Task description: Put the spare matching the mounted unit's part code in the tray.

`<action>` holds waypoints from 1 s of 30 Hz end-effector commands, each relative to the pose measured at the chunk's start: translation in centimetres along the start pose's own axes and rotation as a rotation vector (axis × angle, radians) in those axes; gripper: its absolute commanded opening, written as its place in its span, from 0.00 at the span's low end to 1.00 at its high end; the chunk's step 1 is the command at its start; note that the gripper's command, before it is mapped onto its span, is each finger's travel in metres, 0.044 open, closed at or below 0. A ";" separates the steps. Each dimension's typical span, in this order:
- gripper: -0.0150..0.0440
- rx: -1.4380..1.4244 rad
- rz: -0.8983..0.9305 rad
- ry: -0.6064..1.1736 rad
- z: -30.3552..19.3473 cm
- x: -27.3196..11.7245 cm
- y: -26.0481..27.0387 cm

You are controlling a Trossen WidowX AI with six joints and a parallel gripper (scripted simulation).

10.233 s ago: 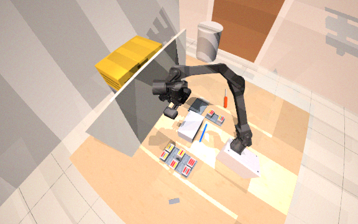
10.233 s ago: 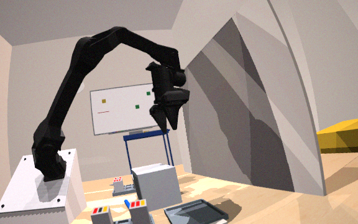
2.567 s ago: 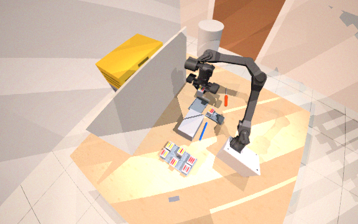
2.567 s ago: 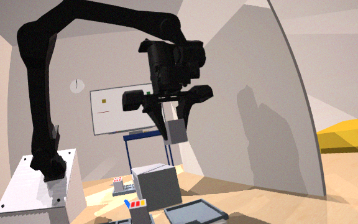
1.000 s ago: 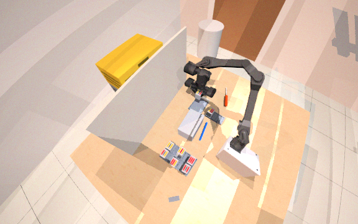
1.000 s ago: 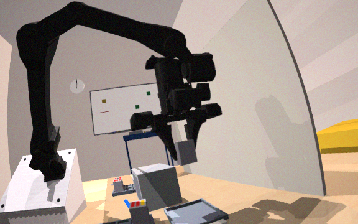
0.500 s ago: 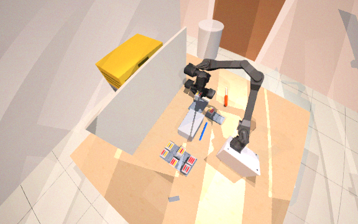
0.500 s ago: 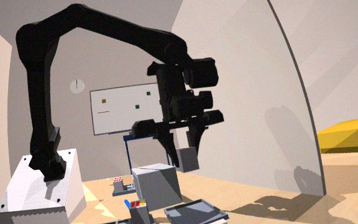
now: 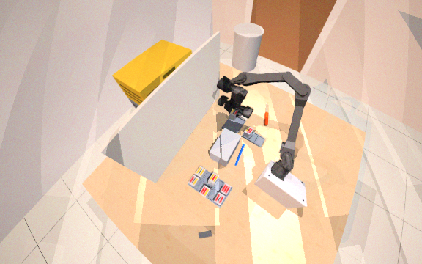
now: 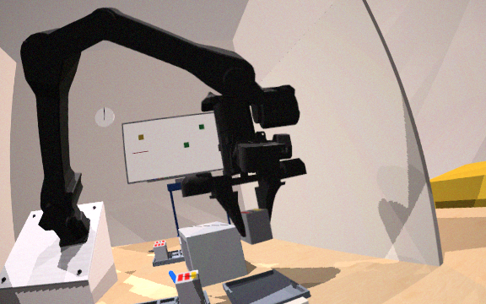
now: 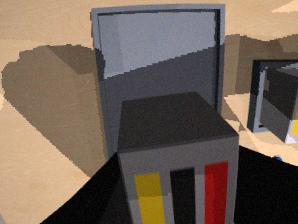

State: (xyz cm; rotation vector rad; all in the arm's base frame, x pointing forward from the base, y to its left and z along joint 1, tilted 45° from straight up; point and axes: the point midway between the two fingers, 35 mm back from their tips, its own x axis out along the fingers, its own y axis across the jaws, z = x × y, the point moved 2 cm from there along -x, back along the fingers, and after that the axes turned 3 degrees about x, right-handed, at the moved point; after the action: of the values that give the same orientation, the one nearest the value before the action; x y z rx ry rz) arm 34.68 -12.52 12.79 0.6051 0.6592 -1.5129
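My gripper (image 9: 236, 113) (image 10: 256, 225) is shut on a grey block-shaped spare (image 10: 257, 227) (image 11: 177, 120). Its face in the wrist view has yellow, black and red stripes. The spare hangs above the table, in the air near one end of the shallow grey tray (image 9: 234, 125) (image 10: 266, 288) (image 11: 160, 45). A striped unit (image 9: 249, 130) (image 10: 190, 289) (image 11: 285, 97) stands on a small slotted rack (image 9: 258, 140) beside the tray. Several more striped units sit on a larger rack (image 9: 216, 185), one of them (image 9: 213, 178) standing higher. I cannot read the mounted unit's back code.
A large grey box (image 9: 226, 144) (image 10: 215, 253) stands close beside the tray. A blue pen (image 9: 239, 155) and an orange screwdriver (image 9: 267, 118) lie nearby. A tall pale panel (image 9: 174, 117) rises beside the tray. A small grey piece (image 9: 205, 234) lies further off.
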 end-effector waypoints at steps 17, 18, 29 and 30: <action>0.25 -0.003 0.001 -0.005 0.1 1.9 0.0; 0.25 -0.003 0.001 -0.005 0.1 2.0 0.0; 0.25 -0.003 0.001 -0.007 0.1 3.1 -0.1; 0.25 -0.003 0.001 -0.007 0.1 3.2 -0.1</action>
State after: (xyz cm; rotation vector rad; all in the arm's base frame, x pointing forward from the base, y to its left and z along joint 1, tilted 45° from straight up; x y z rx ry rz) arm 34.42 -14.63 10.76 0.6024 0.6560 -1.5134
